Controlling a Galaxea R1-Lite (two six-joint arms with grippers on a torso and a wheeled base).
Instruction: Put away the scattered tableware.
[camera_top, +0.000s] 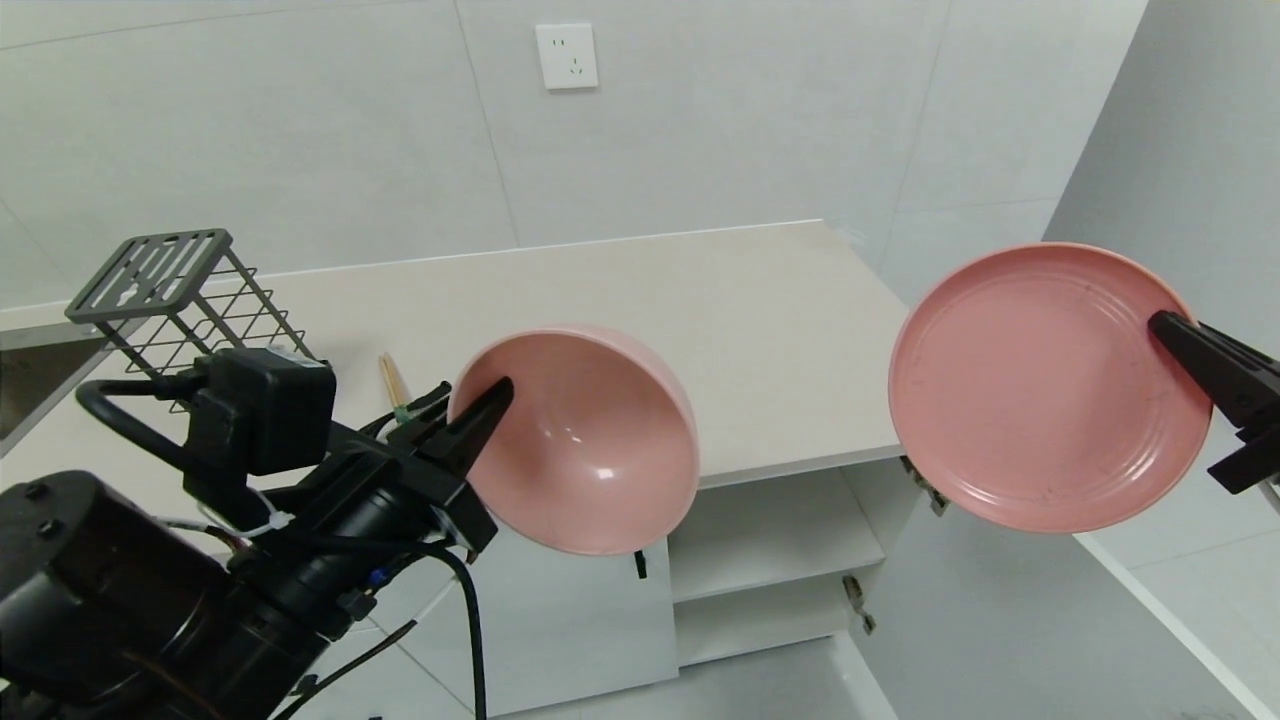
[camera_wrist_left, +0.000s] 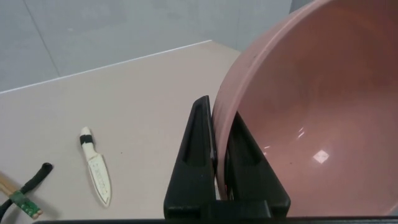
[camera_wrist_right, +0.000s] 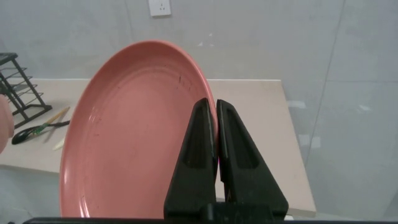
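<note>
Left gripper: pinched on the rim of the pink bowl, one finger inside and one outside.
Bowl: hung tipped on its side at the counter's front edge.
Right gripper: clamped thinly on the rim of the pink plate.
Plate: stood almost on edge, out past the counter's right end.
Open cabinet shelf: lay below and between the two loads.
Nearer arm: likely the left (depth was hard to judge).
</note>
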